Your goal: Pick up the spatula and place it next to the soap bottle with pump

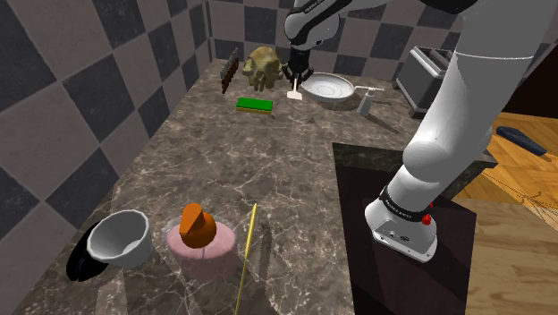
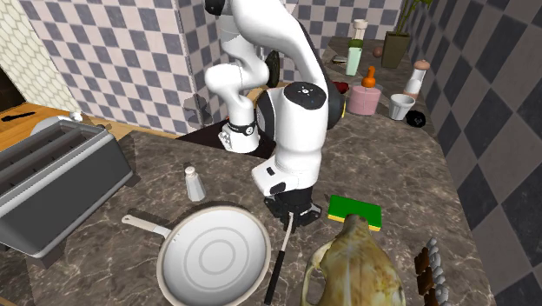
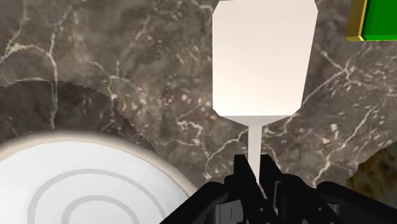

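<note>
Black two-finger gripper [image 3: 255,168] pinches the thin neck of a white flat-bladed spatula [image 3: 264,60], blade over brown marble counter [image 3: 127,57] beside a white round frying pan [image 3: 57,172]. Risk: narrow grip lets it swivel, or it clips the pan rim heading to the pink soap bottle [image 1: 367,100] with an orange pump.
</note>
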You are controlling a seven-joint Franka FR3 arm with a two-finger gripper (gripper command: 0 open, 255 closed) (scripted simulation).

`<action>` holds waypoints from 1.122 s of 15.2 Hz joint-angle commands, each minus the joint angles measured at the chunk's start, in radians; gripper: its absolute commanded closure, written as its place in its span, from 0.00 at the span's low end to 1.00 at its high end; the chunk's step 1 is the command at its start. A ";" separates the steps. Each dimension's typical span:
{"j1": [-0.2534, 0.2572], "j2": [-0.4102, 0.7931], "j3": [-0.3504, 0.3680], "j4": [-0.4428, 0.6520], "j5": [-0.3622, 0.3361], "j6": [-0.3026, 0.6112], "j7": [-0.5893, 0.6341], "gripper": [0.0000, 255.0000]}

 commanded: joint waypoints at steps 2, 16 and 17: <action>0.001 -0.021 0.000 0.019 -0.001 -0.040 0.000 1.00; 0.002 -0.093 -0.001 0.120 -0.004 -0.213 -0.003 1.00; 0.002 -0.097 -0.001 0.129 -0.004 -0.226 -0.003 1.00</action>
